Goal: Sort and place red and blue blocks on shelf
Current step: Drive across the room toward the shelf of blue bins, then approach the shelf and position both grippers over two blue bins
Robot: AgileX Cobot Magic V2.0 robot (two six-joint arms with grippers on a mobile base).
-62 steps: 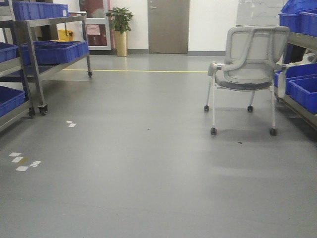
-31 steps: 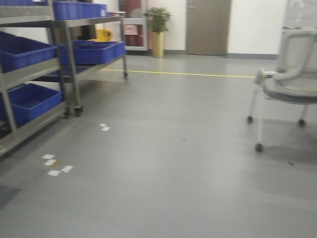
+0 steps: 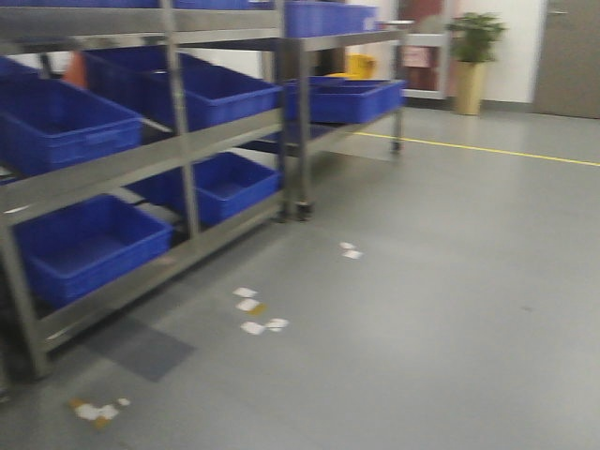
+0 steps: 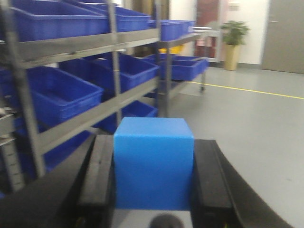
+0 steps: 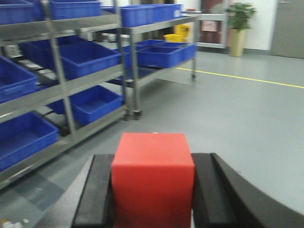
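Front view, left to right. A multi-level stainless-steel shelf rack [image 3: 141, 164] with flat front rails fills the left side and runs away at an angle. Large blue plastic bins [image 3: 56, 122] sit on its levels, the lowest row just above the grey floor [image 3: 450, 309]. Small white scraps of tape or paper [image 3: 253, 309] lie on the floor near the rack's foot, with another cluster further left. Beyond the rack stands a second steel rack on castors [image 3: 347, 42], also loaded with blue bins. A thin yellow floor line [image 3: 469, 148] runs past it toward the right. A potted green plant in a tall tan pot [image 3: 473, 37] stands by the far wall, and a grey-brown door [image 3: 567, 47] closes the right edge. The picture is slightly blurred.

Left wrist view. The left hand [image 4: 154, 142] is pinching the small bright blue cube [image 4: 153, 166]. Its two black fingers [image 4: 99, 175] press flat against the cube's left and right faces. The cube is held in the air, clear of the rack, which stands ahead and to the left.

Right wrist view. The right hand [image 5: 152, 159] is pinching the small bright red cube [image 5: 153, 180] in the same way, one black finger [image 5: 206, 190] on each side. This cube too is in the air, with the rack off to the left and bare floor ahead.
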